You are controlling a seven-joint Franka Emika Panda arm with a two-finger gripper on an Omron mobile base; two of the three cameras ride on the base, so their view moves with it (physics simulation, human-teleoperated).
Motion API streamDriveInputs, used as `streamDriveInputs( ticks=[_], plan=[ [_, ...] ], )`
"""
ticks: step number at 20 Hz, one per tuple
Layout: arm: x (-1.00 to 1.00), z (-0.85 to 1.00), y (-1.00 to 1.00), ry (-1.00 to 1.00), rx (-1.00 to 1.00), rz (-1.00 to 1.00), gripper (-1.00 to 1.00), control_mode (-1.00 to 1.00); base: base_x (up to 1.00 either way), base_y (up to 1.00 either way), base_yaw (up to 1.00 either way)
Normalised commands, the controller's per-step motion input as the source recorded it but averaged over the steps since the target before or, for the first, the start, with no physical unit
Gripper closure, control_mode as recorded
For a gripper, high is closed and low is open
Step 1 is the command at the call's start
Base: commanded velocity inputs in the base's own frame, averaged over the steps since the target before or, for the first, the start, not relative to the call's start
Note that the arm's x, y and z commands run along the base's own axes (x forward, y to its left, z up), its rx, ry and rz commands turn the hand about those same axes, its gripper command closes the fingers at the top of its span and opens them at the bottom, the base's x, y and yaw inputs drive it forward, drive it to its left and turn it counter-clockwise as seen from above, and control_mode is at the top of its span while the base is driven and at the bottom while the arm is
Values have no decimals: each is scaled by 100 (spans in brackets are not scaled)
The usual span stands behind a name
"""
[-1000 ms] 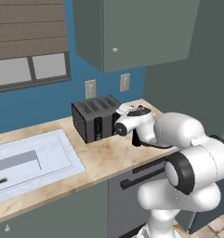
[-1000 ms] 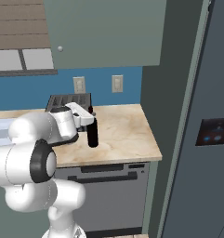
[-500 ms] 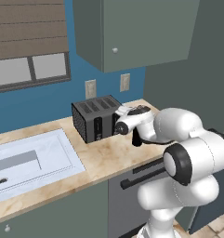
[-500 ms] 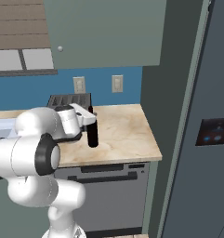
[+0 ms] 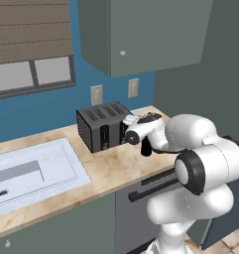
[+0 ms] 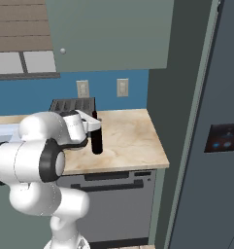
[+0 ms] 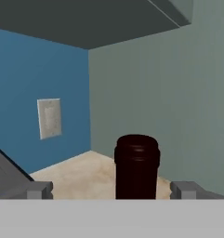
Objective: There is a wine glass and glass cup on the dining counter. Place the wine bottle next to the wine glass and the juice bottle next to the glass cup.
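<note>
On the beige marbled desk [image 6: 133, 141] under grey-green cabinets, the slim near-black wine bottle [image 6: 96, 138] stands upright beside the black toaster [image 5: 102, 126]. My fingers [image 7: 112, 189] are spread wide around its dark red top, not yet pinching. Next I should close, then lift.
</note>
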Motion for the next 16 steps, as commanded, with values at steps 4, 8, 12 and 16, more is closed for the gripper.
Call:
streamDriveInputs(
  ticks=[4, 8, 12, 16],
  plan=[
    [1, -16, -7, 0, 1, 3, -100, -100, 0, 0, 0],
    [7, -13, -13, 0, 0, 1, -100, -100, 0, 0, 0],
    [12, -14, -11, 1, 1, 1, -100, -100, 0, 0, 0],
    [6, -23, -8, 4, 1, 1, -100, -100, 0, 0, 0]
  ],
)
